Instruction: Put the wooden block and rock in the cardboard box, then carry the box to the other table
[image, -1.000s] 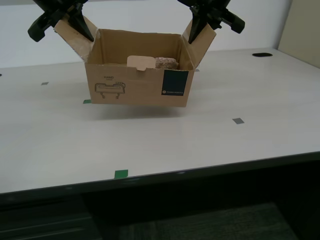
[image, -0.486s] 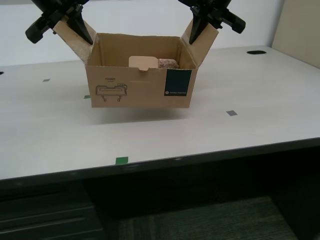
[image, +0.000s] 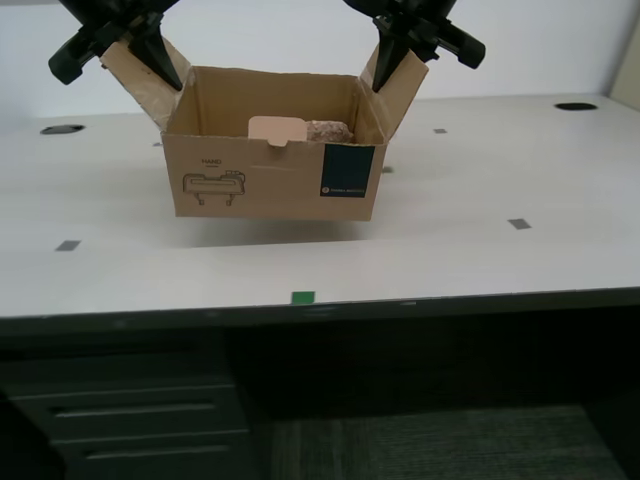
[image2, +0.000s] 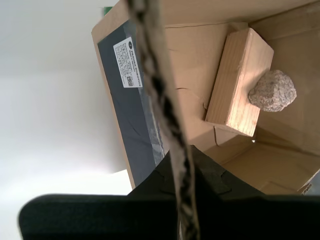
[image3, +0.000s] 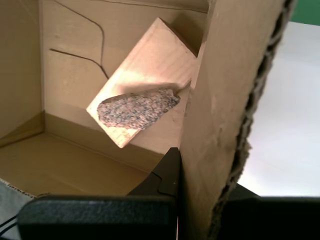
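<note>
1. Two grey drawers sit under the smooth white desk toward the exterior view's left; on the desk top I count one green tape mark at the near edge, at least three small grey marks, and two dark round holes near the far corners; nothing stands between the camera and the load.
2. One cardboard box hangs just above the desk with a shadow beneath it, its two side flaps spread upward and outward.
3. One wooden block lies on the box floor, angled against an inner wall; one rock rests on top of it, touching it; from the exterior view only the rock's top shows over the front wall, beside the pale tab.
4. My first gripper is clamped on the flap at the exterior view's left, jaws narrow with the cardboard edge between them; the block and rock lie below and beyond its fingertips, inside the box.
5. My second gripper pinches the flap at the exterior view's right, on the side with the dark label; I match it to that side by the label, which seems right though the view is tight.
</note>
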